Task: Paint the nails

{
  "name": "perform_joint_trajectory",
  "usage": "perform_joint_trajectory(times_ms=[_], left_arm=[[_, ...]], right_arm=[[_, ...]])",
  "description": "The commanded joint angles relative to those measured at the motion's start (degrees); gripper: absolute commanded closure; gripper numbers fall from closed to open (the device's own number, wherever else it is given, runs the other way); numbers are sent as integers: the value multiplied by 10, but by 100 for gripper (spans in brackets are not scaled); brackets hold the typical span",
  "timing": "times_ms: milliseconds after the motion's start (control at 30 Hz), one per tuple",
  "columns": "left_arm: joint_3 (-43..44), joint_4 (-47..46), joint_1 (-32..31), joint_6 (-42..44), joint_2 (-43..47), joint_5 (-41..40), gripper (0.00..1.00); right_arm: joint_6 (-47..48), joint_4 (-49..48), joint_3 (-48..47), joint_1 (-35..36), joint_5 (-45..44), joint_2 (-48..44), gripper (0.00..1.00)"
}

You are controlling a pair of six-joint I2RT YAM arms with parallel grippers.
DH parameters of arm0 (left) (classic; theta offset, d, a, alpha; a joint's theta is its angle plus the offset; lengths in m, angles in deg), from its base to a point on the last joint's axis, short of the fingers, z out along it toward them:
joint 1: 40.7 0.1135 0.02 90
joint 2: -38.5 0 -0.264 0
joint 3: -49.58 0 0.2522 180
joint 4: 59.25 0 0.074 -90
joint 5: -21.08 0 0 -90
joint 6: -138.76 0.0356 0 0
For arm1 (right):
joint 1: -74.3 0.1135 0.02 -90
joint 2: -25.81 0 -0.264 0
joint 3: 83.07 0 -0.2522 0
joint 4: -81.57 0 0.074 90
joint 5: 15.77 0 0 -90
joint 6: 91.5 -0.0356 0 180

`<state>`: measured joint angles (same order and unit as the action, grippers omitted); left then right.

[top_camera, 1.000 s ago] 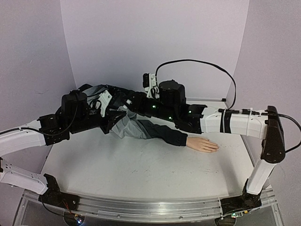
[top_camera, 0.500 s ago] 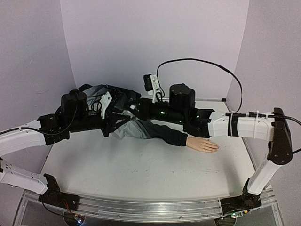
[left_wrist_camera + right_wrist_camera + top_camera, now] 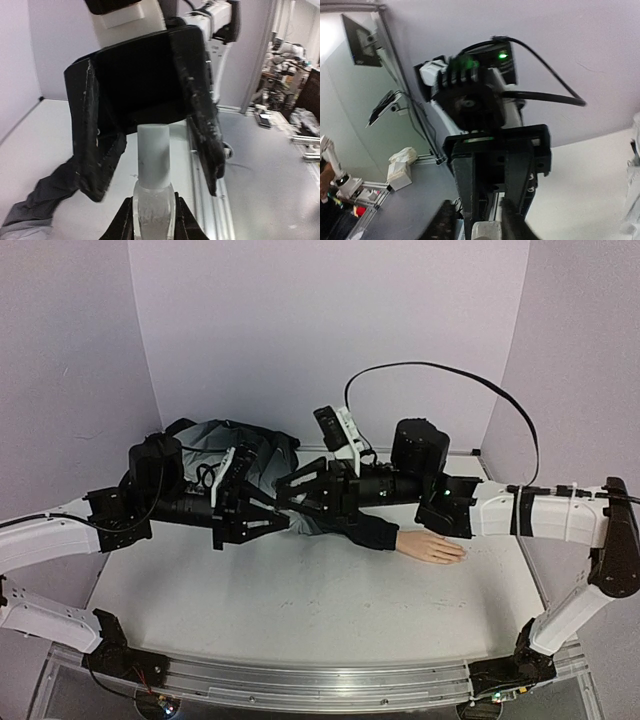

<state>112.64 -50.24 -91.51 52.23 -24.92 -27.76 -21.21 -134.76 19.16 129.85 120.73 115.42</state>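
Observation:
My left gripper [image 3: 153, 222] is shut on a small clear bottle [image 3: 153, 207] with a whitish cap [image 3: 153, 155] that points away from it. My right gripper [image 3: 290, 492] faces it head-on. The right gripper's black fingers [image 3: 95, 150] stand open on either side of the cap, apart from it. In the right wrist view the cap [image 3: 487, 231] shows low between the blurred right gripper [image 3: 479, 225] tips. The pale mannequin hand [image 3: 430, 547] lies flat on the table, sticking out of a dark sleeve [image 3: 365, 530]. Its nails are too small to make out.
The grey jacket [image 3: 205, 435] is bunched at the back left, behind the left arm [image 3: 150, 505]. The right arm [image 3: 540, 515] reaches across above the sleeve and hand. A metal rail [image 3: 300, 685] runs along the white table's near edge.
The right arm has drawn back to the right and its gripper now faces left. Both grippers have come forward off the jacket and meet above the sleeve.

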Motion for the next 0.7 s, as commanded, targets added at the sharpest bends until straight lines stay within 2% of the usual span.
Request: perform_joint_trajectory(times_ms=[0,67,133,200,300,500,667], left_arm=[[-9,-50,-2,36,23,-221,100],[-16,-49,-2,50,32,-323,100],[-20,-49,-2,60,42,-395,100],[-24,-49,-2,64,49,-434,100],[-26,-50,-2,64,54,-465,100],[-25,-49,-2,65,50,-475,100],[-25,-49,-2,68,53,-473,100]], right_arm=[[-17,92,-27,-2,-254,-48,44],[-49,148,-43,-2,-353,-45,34],[-83,175,-51,-1,-402,-41,26],[-109,172,-57,0,-406,-33,19],[-134,171,-85,12,-413,-10,17],[-174,159,-151,26,-415,51,20],[-201,153,-184,27,-415,86,41]])
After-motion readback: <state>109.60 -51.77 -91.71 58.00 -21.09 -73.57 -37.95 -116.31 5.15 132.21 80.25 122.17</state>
